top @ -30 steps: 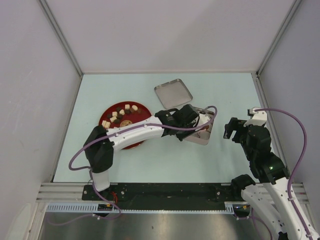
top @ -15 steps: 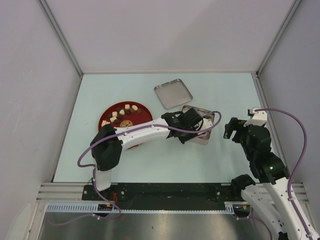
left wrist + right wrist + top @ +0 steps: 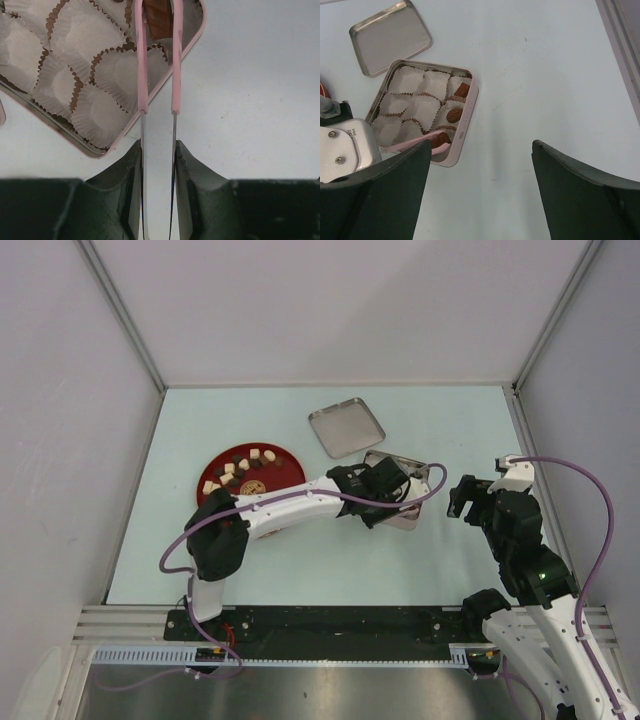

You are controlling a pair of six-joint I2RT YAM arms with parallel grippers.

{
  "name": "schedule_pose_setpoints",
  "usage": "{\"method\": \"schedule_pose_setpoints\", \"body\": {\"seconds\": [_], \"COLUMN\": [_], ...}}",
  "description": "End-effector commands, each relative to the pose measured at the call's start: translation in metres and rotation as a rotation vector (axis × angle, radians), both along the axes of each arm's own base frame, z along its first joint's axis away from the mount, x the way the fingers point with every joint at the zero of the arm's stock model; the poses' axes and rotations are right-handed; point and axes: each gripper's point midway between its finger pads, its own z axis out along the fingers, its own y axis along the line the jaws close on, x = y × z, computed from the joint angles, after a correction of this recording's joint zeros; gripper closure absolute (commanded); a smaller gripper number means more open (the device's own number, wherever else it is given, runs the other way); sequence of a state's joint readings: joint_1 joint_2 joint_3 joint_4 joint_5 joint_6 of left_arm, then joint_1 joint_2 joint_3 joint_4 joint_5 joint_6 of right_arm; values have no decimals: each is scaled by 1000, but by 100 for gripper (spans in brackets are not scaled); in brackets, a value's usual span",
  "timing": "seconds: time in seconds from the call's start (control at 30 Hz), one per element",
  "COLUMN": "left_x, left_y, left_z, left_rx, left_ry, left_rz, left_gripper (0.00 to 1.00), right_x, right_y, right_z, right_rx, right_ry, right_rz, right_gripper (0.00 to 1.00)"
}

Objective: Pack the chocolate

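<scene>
tweezers (image 3: 142,60) cropped at top, tin (image 3: 50,125) cropped

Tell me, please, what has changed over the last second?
The left arm's elbow swung rightward; the left hand stayed over the tin, shut on the pink tweezers with a dark chocolate between their tips. The right hand, lid and red plate stayed put.

Bright, even light (faint soft shadows), little blur

You have a pale green desk (image 3: 450,420) boxed in by a plain white back wall (image 3: 340,300), left wall (image 3: 60,440) and right wall (image 3: 600,360). A ribbed metal rail (image 3: 130,625) runs along its near edge. The light is even.
</scene>
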State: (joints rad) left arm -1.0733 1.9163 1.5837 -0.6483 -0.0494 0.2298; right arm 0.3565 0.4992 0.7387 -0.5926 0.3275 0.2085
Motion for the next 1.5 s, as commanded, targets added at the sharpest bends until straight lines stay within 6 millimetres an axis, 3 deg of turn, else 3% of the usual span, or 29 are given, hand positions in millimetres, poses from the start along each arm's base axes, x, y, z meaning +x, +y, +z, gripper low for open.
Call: {"method": "schedule_pose_setpoints", "body": {"seconds": [0.0,0.47,0.67,0.8,1.0,1.03,1.07,1.13,1.2,1.4,1.47], "left_x": [5,8,9,11,19,23,23,27,29,31,29], "left_y": [-21,-16,-11,3,49,62,72,96,117,193,209], "left_z": [17,21,45,63,80,74,83,77,86,68,63], "left_rx": [-67,-63,-134,-183,-225,-205,-227,-211,-245,-234,-228], "left_ry": [-37,-55,-87,-112,-137,-142,-152,-147,-156,-135,-111], "left_rz": [-25,6,49,120,265,306,333,411,510,789,862], "left_gripper": [69,66,66,66,66,66,66,66,66,66,66], "right_x": [4,4,4,4,2,2,2,3,4,8,8], "right_y": [0,0,-1,-2,-7,-7,-8,-10,-9,-7,-6], "right_z": [9,9,9,9,12,13,13,13,11,8,7], "right_rx": [3,4,6,4,-2,1,1,-4,-5,-2,-1], "right_ry": [-37,-37,-38,-40,-54,-57,-59,-56,-50,-31,-29], "right_rz": [-6,-3,-9,-16,-38,-40,-46,-52,-48,-27,-24], "right_gripper": [14,14,14,14,14,14,14,14,14,14,14]}}
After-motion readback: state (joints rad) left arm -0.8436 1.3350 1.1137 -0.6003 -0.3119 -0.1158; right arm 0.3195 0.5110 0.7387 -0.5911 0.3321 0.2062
